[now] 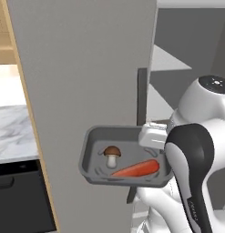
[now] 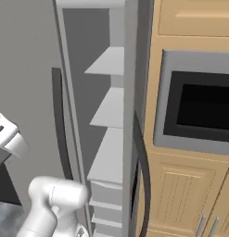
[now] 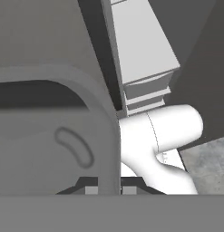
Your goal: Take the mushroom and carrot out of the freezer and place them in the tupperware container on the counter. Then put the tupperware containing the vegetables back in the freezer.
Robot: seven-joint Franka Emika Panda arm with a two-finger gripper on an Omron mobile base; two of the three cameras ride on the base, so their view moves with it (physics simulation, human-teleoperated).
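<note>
Tupperware container [image 1: 93, 159] held aloft before freezer [image 1: 86, 68] door; mushroom [image 1: 112, 155] and carrot [image 1: 135, 169] inside

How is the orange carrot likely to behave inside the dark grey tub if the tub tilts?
The slim orange carrot lies loose on the shallow dark grey rectangular tub's floor, so it would probably roll or slide. The low rim may not stop it. The brown-capped mushroom lies on its side and could roll or slide.

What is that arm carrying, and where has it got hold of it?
The gripper holds the tub by its rim, one finger each side of the wall. The mushroom and carrot lie inside.
</note>
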